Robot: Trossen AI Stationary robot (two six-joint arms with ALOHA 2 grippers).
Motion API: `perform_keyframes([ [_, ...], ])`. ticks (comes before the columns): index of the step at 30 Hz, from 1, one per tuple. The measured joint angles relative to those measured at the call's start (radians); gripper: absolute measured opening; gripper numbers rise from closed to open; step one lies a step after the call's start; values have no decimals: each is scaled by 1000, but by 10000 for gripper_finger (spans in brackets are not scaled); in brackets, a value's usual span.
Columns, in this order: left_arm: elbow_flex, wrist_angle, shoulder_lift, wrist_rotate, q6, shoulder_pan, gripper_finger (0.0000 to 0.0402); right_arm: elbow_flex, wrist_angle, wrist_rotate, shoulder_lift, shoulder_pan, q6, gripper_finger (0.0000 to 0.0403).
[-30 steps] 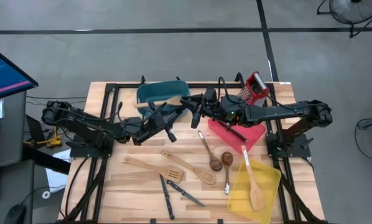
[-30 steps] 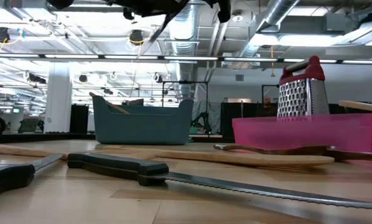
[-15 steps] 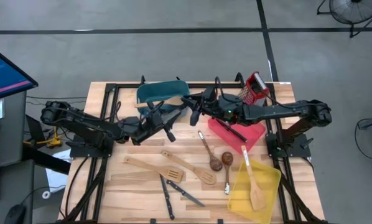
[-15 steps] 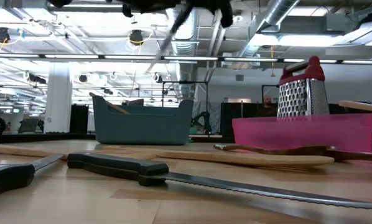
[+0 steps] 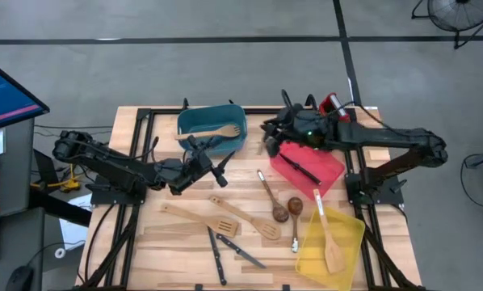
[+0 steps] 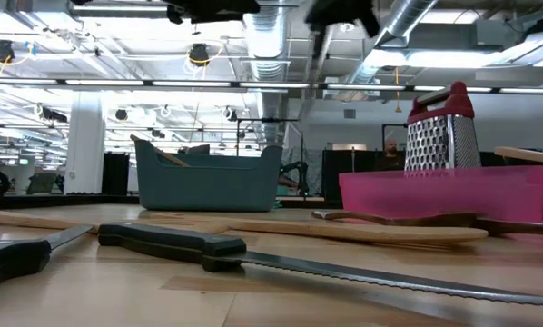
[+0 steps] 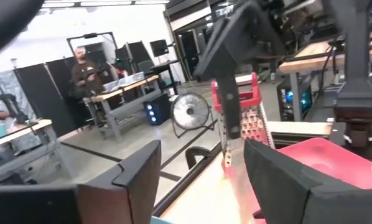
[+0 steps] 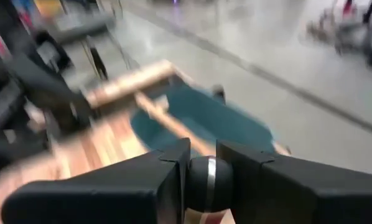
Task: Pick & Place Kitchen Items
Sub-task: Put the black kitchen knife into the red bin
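Since the earlier frame the two arms have split. The right gripper point(image 5: 271, 137) has swung off the teal bin point(image 5: 195, 121) toward the red bin point(image 5: 330, 172), and the left gripper point(image 5: 215, 164) has stayed at the near side of the teal bin.

- Left gripper: fingers spread, nothing between them in the left wrist view. It has let go.
- Right gripper: clenched on a black-handled knife point(image 7: 229, 106).
- Knife: in the left wrist view it hangs from the right gripper's jaws with its long axis near vertical, handle up and blade down. It has a slim dark handle with steel below, and the blade is blurred.
- Key relation: the red bin sits just beside the right gripper, on the far side from the teal bin. The gripper is at the bin's corner, not yet over its middle.
- Red bin: already holds one dark slim utensil point(image 5: 302, 170), lying diagonally along the bin. A box grater point(image 5: 332, 107) stands at its far edge.
- Likely next move: a short shift over the bin, then release. The right arm is clearly the nearer one.
- Teal bin: holds a wooden spatula point(image 5: 217, 131).
- Still on the table near the front: spoons, turners and knives.
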Motion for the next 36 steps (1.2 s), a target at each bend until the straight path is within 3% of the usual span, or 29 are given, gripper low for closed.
perform_keyframes([
  [6,0,-4,-4,-1,0,-13,210,147,-416,-90,-45,-88,49,70],
  [11,0,-4,-4,5,-5,-12,205,217,-633,-278,-43,-175,49,69],
  [15,0,-5,-4,28,-6,-12,206,212,-769,-312,-41,-239,44,69],
  [26,-2,-5,-4,33,-11,-8,207,172,-869,-392,39,-401,-43,69],
  [36,-2,-15,-4,32,-10,-8,204,172,-900,-522,211,-483,-168,69],
])
